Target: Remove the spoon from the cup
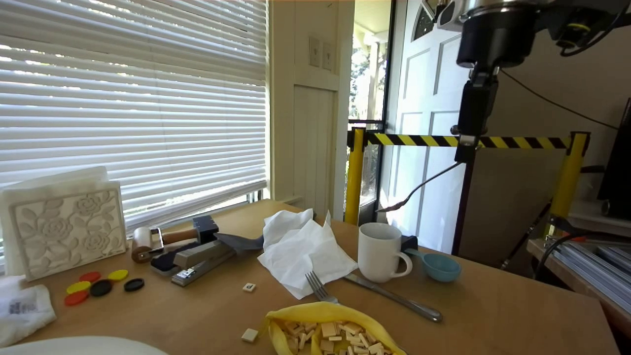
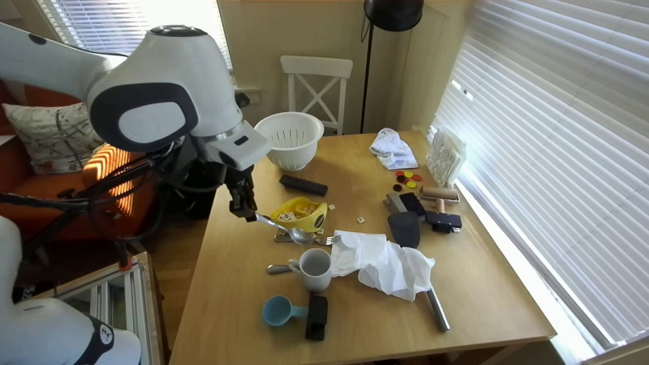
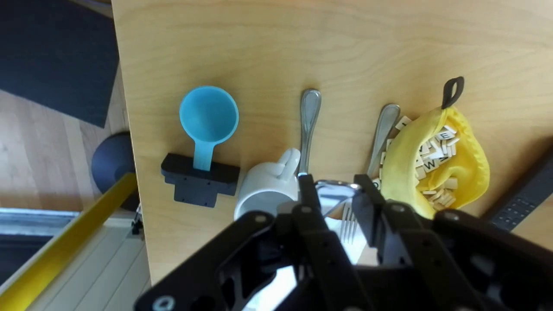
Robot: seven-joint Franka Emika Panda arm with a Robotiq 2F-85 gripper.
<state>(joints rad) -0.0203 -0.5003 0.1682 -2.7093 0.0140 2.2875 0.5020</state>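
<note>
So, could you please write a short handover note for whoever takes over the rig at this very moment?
Gripper: shut on the spoon, gripping it near the end of its handle.
Where things are: the spoon is in the air above the table, slanting with its bowl end lower, clear of the cup. The cup stands upright on the table, near the blue scoop.
Done: the spoon is out of the cup.
Left: probably just setting the spoon down and letting go; the task names no spot for it.

Spoon (image 1: 407, 198) in end effector (image 1: 466, 155), mug (image 1: 378, 252) on table (image 1: 512, 315)
</note>
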